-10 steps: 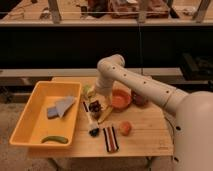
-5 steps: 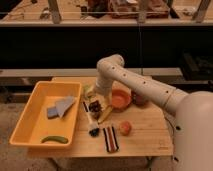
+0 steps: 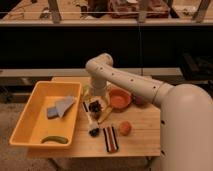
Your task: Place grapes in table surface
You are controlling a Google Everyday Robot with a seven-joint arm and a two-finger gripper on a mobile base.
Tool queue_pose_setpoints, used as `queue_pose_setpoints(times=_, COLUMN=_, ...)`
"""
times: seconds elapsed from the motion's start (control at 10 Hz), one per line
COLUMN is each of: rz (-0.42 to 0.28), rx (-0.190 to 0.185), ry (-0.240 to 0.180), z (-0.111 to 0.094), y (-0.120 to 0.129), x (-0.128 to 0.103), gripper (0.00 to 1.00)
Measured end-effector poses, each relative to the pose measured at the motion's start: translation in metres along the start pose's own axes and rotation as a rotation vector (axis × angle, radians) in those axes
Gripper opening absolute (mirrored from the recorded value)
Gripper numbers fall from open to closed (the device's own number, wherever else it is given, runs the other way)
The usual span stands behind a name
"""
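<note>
A dark reddish-purple lump lies on the light tan table surface [image 3: 140, 135] just right of a reddish-orange bowl [image 3: 120, 98], partly behind my arm. My gripper [image 3: 94, 106] points down over the table's left-middle, next to the yellow bin and left of the bowl, right by the grapes. Something dark shows at the gripper; it is apparently the grapes. A smooth orange fruit [image 3: 124, 128] sits in front of the bowl.
A yellow plastic bin [image 3: 30, 125] fills the table's left side and holds a grey cloth [image 3: 60, 107] and a green item [image 3: 54, 139]. A yellow stick-like item [image 3: 105, 115], a small dark object [image 3: 93, 131] and a dark striped packet [image 3: 110, 138] lie below the gripper.
</note>
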Motion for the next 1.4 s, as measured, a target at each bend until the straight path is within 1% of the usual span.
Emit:
queue_pose_setpoints(times=0.1, rz=-0.008, rx=0.000, ry=-0.001, z=0.001, y=-0.001, x=-0.003, gripper=0.80)
queue_pose_setpoints(times=0.3, rz=-0.019, rx=0.012, ry=-0.007, z=0.003, y=-0.001, x=-0.006, gripper=0.80)
queue_pose_setpoints(times=0.4, rz=-0.029, rx=0.046, ry=-0.021, z=0.004, y=0.006, x=-0.012, gripper=0.80)
queue_pose_setpoints(times=0.5, rz=-0.033, rx=0.051, ry=-0.021, z=0.004, y=0.007, x=-0.015, gripper=0.80)
queue_pose_setpoints(times=0.7, rz=-0.043, rx=0.050, ry=-0.024, z=0.004, y=0.007, x=-0.020, gripper=0.78)
queue_pose_setpoints(times=0.9, rz=-0.046, rx=0.055, ry=-0.032, z=0.009, y=0.006, x=-0.021, gripper=0.63)
queue_pose_setpoints(times=1.0, rz=-0.044, rx=0.063, ry=-0.037, z=0.012, y=0.007, x=-0.020, gripper=0.51)
queue_pose_setpoints(times=1.1, rz=-0.042, rx=0.068, ry=-0.038, z=0.014, y=0.007, x=-0.019, gripper=0.43)
queue_pose_setpoints(times=1.3, rz=-0.040, rx=0.073, ry=-0.040, z=0.017, y=0.008, x=-0.018, gripper=0.23)
queue_pose_setpoints(times=1.4, rz=-0.043, rx=0.072, ry=-0.037, z=0.017, y=0.007, x=-0.018, gripper=0.11)
